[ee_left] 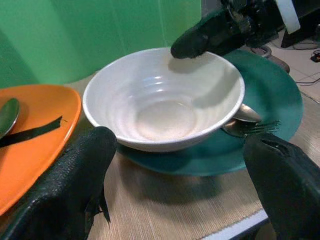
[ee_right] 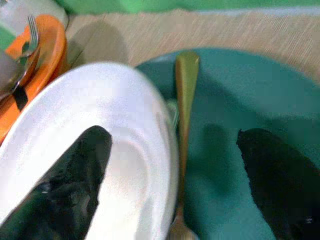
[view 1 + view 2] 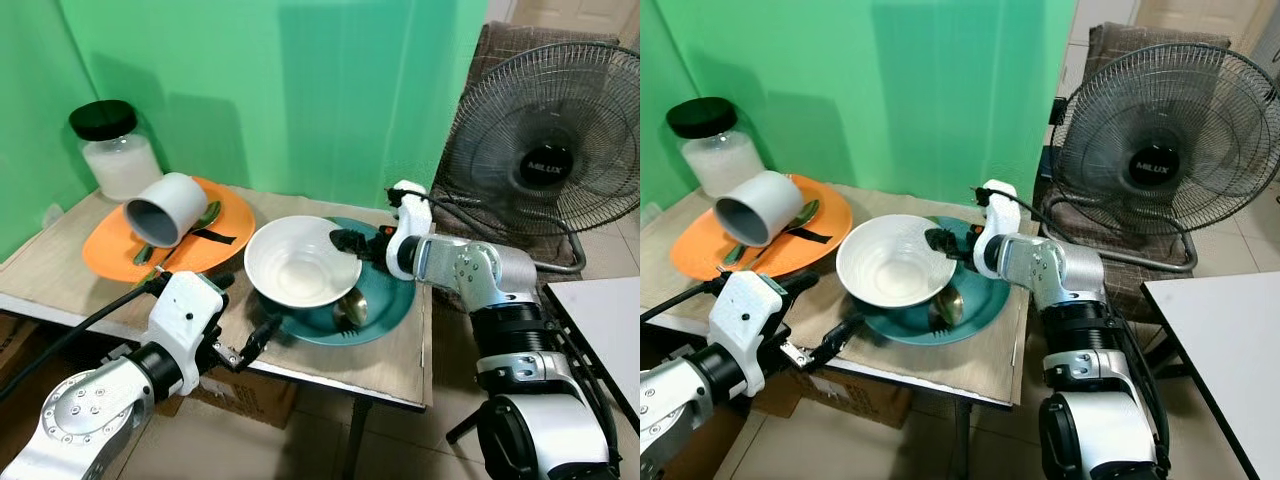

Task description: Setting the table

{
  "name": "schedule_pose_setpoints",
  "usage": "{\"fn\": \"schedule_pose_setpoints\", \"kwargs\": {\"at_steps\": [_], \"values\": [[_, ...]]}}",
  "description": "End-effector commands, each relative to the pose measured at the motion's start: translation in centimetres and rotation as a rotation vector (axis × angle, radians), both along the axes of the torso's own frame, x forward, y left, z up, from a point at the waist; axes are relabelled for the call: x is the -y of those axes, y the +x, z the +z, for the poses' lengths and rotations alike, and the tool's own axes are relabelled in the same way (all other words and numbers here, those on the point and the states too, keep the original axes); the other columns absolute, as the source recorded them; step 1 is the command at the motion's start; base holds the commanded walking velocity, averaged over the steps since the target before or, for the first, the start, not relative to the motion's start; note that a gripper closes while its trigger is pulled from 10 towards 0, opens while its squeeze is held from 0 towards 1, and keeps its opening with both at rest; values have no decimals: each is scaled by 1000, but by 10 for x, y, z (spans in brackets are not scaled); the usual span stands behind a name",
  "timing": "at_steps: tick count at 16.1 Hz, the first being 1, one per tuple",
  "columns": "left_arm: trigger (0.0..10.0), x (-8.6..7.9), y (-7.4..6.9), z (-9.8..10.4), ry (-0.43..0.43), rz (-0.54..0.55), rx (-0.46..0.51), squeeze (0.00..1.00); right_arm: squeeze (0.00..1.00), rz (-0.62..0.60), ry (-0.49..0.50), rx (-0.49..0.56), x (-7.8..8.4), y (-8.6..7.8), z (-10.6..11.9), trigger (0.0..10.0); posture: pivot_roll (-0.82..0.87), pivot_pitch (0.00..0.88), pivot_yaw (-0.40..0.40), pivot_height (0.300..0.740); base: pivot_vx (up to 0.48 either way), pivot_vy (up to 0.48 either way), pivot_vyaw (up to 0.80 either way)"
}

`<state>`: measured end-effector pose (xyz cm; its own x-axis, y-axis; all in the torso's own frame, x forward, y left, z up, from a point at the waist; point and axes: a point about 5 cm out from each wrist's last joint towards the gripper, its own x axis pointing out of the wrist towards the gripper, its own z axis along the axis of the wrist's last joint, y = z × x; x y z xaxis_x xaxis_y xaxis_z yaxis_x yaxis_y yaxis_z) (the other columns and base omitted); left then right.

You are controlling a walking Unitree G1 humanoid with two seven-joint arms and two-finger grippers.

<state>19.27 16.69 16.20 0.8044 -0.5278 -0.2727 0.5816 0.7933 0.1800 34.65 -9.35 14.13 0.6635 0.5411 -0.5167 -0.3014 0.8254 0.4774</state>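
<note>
A white bowl [image 3: 300, 262] sits on a teal plate [image 3: 395, 300] near the table's front right. A spoon [image 3: 355, 308] and a fork [image 1: 260, 127] lie on the plate, partly under the bowl. My right gripper [image 3: 350, 243] is open at the bowl's right rim. One finger [image 2: 75, 175] hangs over the bowl's inside, the other [image 2: 280, 185] over the plate. My left gripper [image 3: 245, 307] is open at the table's front edge, pointing at the bowl from a short distance and holding nothing.
An orange plate [image 3: 235, 215] at the left carries a white mug [image 3: 165, 208] lying on its side, plus cutlery. A black-lidded jar [image 3: 115, 150] stands behind it. A floor fan [image 3: 555, 150] stands right of the table, and a white surface [image 3: 610, 320] sits at the far right.
</note>
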Motion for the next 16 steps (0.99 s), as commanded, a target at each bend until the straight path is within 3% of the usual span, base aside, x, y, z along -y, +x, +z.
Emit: {"fn": "schedule_pose_setpoints", "kwargs": {"at_steps": [1,7,16], "values": [[10000,-1,-2,4,5,-9,7,314,0,9,-6,-14,-1,0,0,0,-13,0,-2,740,0,0,0],[10000,-2,-4,5,8,-26,-5,302,0,23,-45,-72,-1,-1,-8,0,-8,0,1,740,0,0,0],[10000,-1,-4,4,15,-28,-9,302,0,27,1,-115,-2,-2,-11,0,-5,0,-1,740,0,0,0]]}}
